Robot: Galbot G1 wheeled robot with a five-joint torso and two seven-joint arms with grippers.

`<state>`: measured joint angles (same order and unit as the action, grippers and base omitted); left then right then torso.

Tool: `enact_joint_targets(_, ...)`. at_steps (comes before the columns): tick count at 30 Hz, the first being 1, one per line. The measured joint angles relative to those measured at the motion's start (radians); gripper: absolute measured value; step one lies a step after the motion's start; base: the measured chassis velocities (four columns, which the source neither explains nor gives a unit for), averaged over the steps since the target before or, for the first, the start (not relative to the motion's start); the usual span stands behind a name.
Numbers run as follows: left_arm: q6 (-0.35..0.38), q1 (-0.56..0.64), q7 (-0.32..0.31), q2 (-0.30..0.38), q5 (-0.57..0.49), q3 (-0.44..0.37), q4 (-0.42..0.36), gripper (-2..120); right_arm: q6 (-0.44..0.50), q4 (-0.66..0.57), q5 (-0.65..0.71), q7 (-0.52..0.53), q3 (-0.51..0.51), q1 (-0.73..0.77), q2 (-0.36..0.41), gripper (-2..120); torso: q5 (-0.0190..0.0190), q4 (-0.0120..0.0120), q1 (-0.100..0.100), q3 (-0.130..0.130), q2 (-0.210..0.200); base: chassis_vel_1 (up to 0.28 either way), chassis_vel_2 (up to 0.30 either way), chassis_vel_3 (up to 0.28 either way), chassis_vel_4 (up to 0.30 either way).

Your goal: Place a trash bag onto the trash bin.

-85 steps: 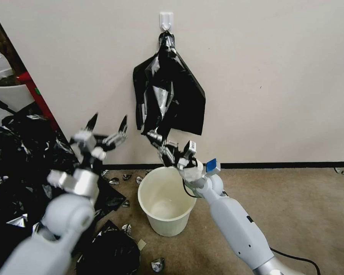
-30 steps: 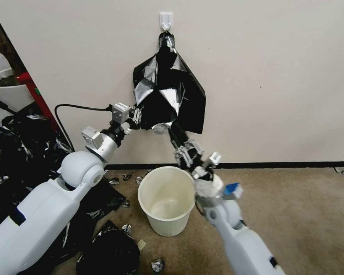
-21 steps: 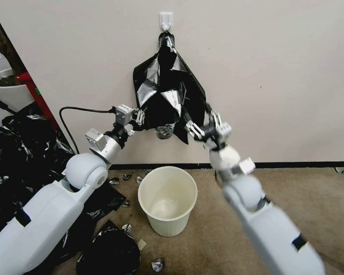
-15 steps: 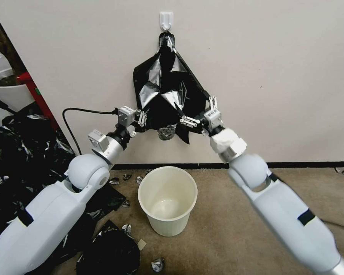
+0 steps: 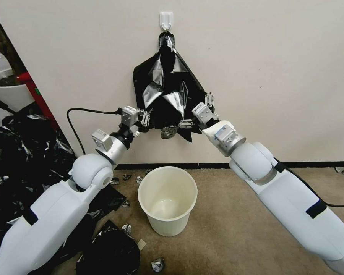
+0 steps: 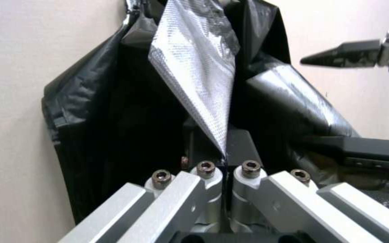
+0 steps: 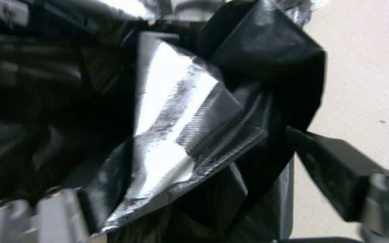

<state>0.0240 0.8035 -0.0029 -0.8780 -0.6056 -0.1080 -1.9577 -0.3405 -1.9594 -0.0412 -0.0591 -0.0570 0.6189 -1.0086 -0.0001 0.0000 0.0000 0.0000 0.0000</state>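
Since 0.5 s ago the right tool point(image 5: 197, 112) edged up-left along the trash bag point(image 5: 168, 103), jaws wide around its lower right edge. Left tool point(image 5: 147, 119) clamped on the bag's lower left. Bag hangs from wall hook point(image 5: 166, 20); trash bin point(image 5: 167, 198) below, on the floor.

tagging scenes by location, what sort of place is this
Likely an indoor room corner set up for bag-fitting trials: a plain wall with a hook holding black bags, brown carpet with a cream trash bin, and a heap of used black bags nearby.
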Motion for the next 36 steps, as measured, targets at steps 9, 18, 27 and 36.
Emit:
enact_joint_targets(9, 0.007, 0.016, -0.01, -0.004, 0.0, -0.011, -0.016, 0, -0.01, 0.028, -0.128, -0.004, -0.005, -0.026, -0.059, 54, 0.0, 0.0, 0.0, 0.0, 0.0, 0.0, 0.0, 0.0, 0.0)
enact_joint_targets(18, 0.017, 0.042, -0.014, 0.006, 0.0, -0.037, -0.033, 0, -0.028, 0.049, -0.028, 0.059, -0.037, -0.067, -0.098, 19, 0.0, 0.0002, 0.0, 0.0, 0.0, 0.0, 0.0, 0.0, 0.0)
enact_joint_targets(27, 0.017, 0.053, -0.014, 0.005, 0.001, -0.043, -0.038, 0, -0.056, 0.071, -0.062, 0.089, -0.031, -0.085, -0.101, 16, 0.0, 0.0, 0.0, 0.0, 0.0, 0.0, 0.0, 0.0, 0.0)
enact_joint_targets(36, 0.017, 0.05, -0.014, 0.002, 0.002, -0.04, -0.036, 0, -0.059, 0.075, -0.071, 0.092, -0.034, -0.096, -0.102, 48, 0.0001, 0.0, 0.0, 0.0, 0.0, 0.0, 0.0, 0.0, 0.0)
